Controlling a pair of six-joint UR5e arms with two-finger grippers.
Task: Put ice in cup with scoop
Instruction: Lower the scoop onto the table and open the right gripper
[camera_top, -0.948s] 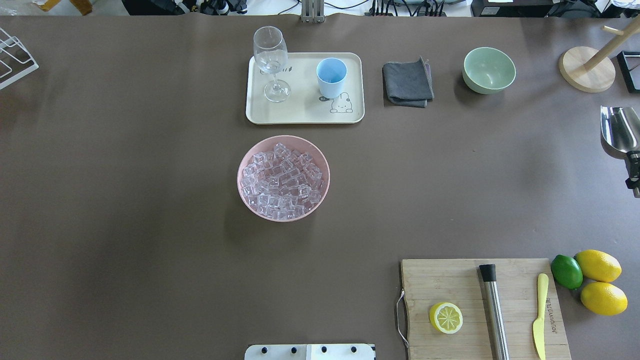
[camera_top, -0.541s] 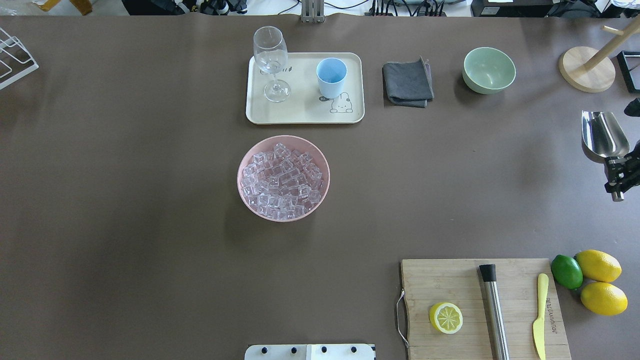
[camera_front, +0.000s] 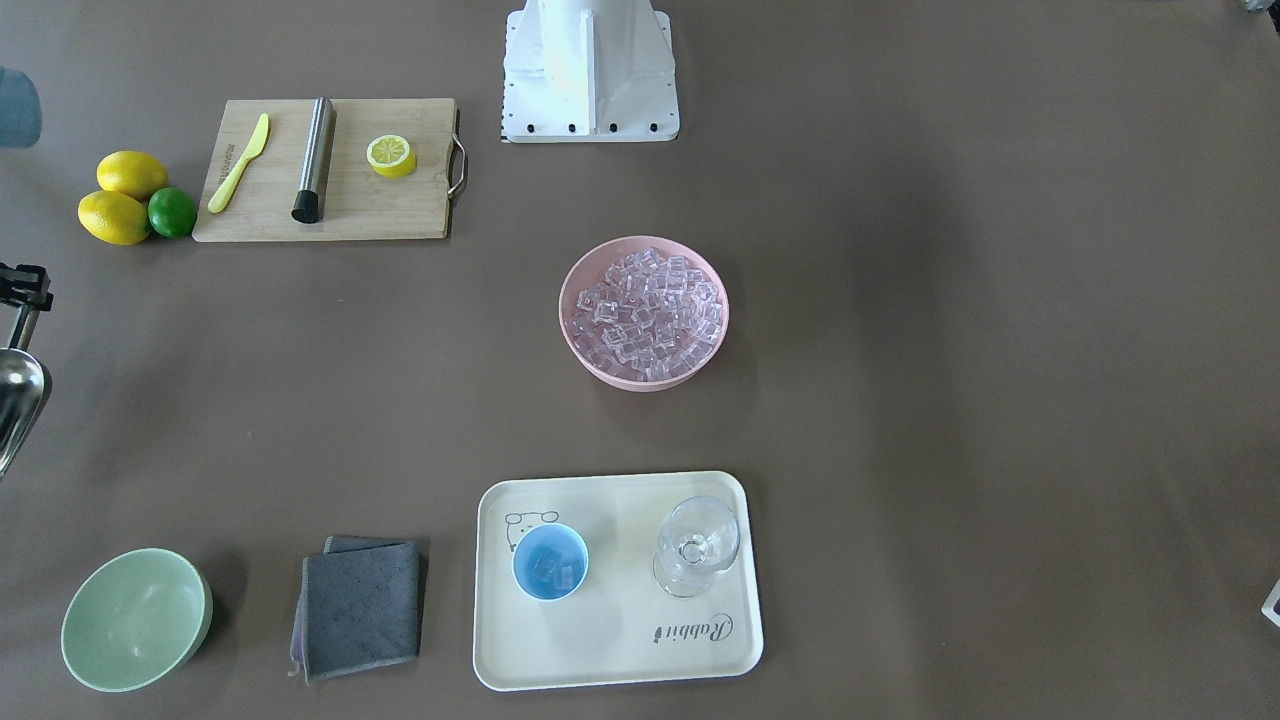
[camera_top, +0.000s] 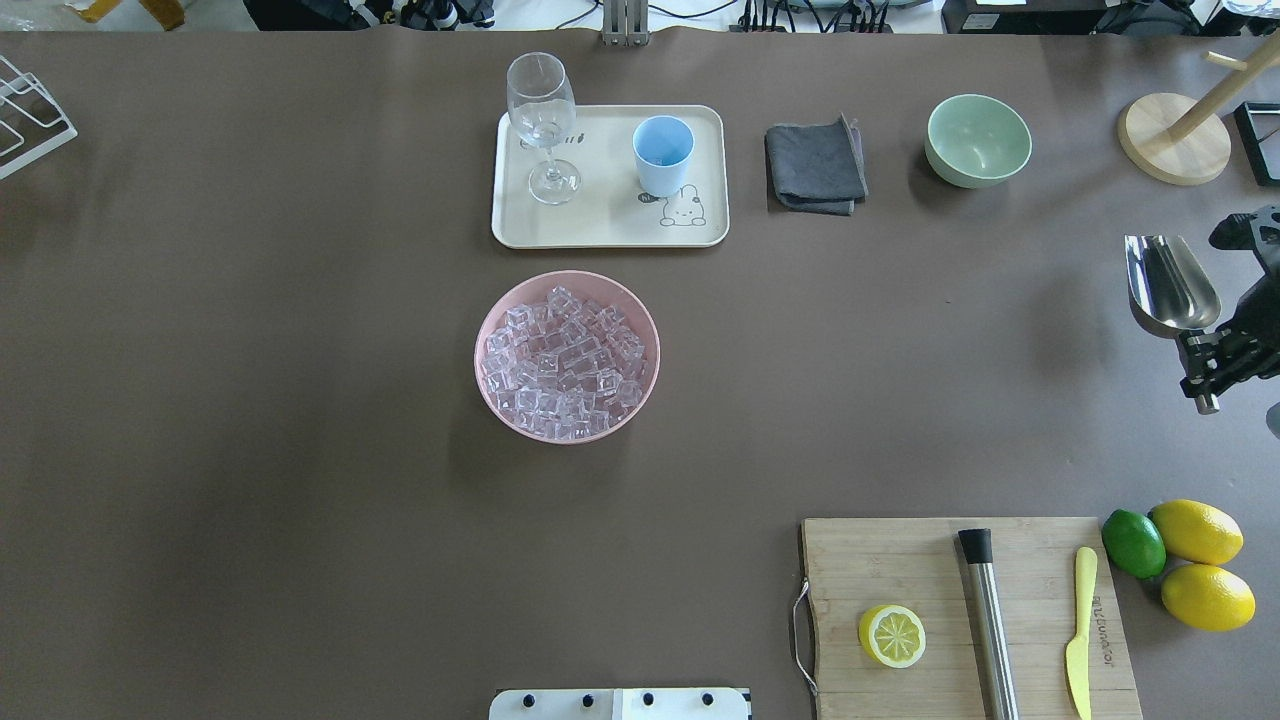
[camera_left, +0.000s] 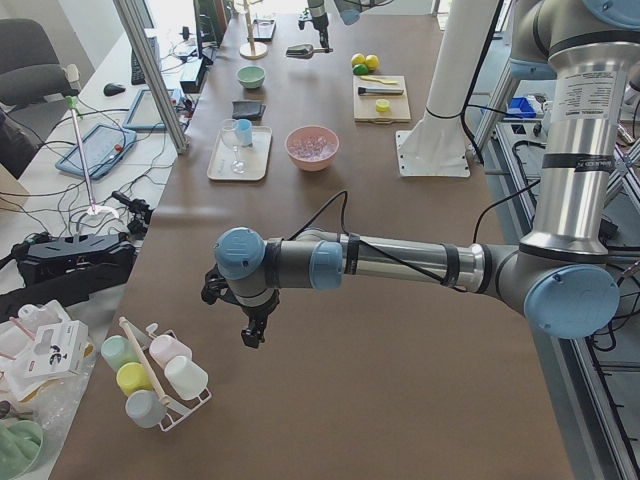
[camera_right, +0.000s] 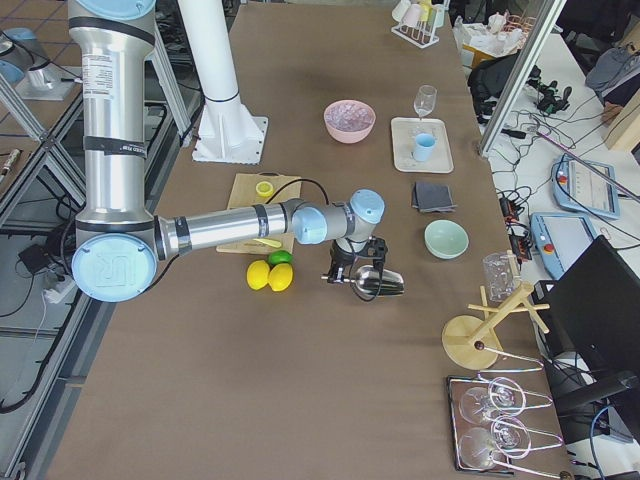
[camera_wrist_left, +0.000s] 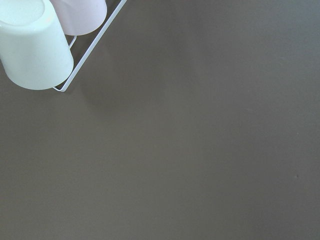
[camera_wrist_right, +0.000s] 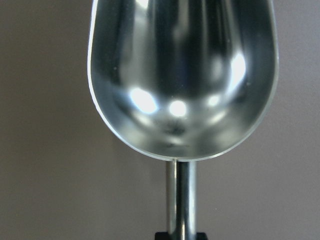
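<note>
The scoop (camera_top: 1168, 285) hangs above the table's right edge with its steel trough empty, as the right wrist view (camera_wrist_right: 182, 75) shows. My right gripper (camera_top: 1215, 355) is shut on its handle; it also shows in the front view (camera_front: 25, 290). The ice (camera_top: 565, 360) fills a pink bowl (camera_top: 487, 330) at mid-table. The light blue cup (camera_top: 662, 155) stands on a cream tray (camera_top: 600, 225); the front view shows a few cubes inside the cup (camera_front: 550, 562). My left gripper (camera_left: 250, 325) shows only in the exterior left view, far left by a cup rack; I cannot tell if it is open or shut.
A wine glass (camera_top: 541, 120) shares the tray. A grey cloth (camera_top: 815, 165), a green bowl (camera_top: 977, 140) and a wooden stand (camera_top: 1175, 140) lie at the back right. A cutting board (camera_top: 920, 570) with a steel rod (camera_top: 988, 620), a lemon half and a knife is front right, lemons (camera_top: 1198, 532) beside it.
My right gripper has carried the scoop leftward, further in over the table from its right edge. Nothing else has moved.
</note>
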